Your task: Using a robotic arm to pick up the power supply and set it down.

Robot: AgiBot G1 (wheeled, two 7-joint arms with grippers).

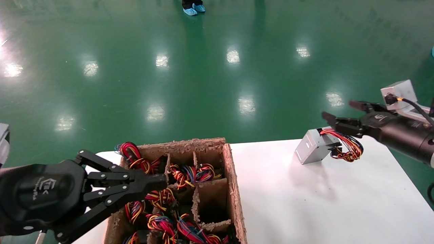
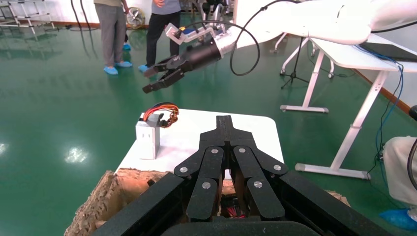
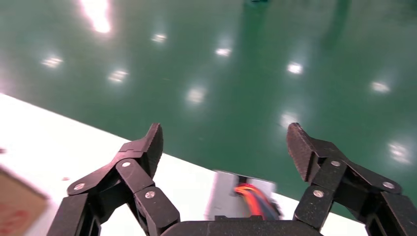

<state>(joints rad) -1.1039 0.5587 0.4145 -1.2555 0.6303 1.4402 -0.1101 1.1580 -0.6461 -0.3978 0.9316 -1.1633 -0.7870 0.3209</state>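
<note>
So the green floor (image 1: 217,67) fills most of the view, with the white bench (image 1: 305,203) running across the near side. On the bench's left end sits a rough cardboard crate (image 1: 234,189) split into compartments, most of them stuffed with more coloured wire bundles (image 1: 162,223).

The left hand (image 1: 159,184) is hovering over the near left of that crate with its fingers pressed together, holding nothing as far as I can see; looks parked. The right hand (image 1: 339,115) is out at the far right, up above the bench edge, spread wide and empty, no contact with anything.

The power supply (image 1: 313,145) sits on the bench at the far right edge, just below and a bit left of that open right hand, slightly tilted by the look of it. It's on the bench, not in the hand. Its wire loop (image 1: 346,145) of red, yellow, orange and black hangs off the right side, right under the fingertips.

Handling-wise, my guess: the metal case is rigid, smooth and probably a bit slick, with some weight for its size, so clamp across the two flat sides of the box. The wires are floppy and would just swing, so don't grab those
</note>
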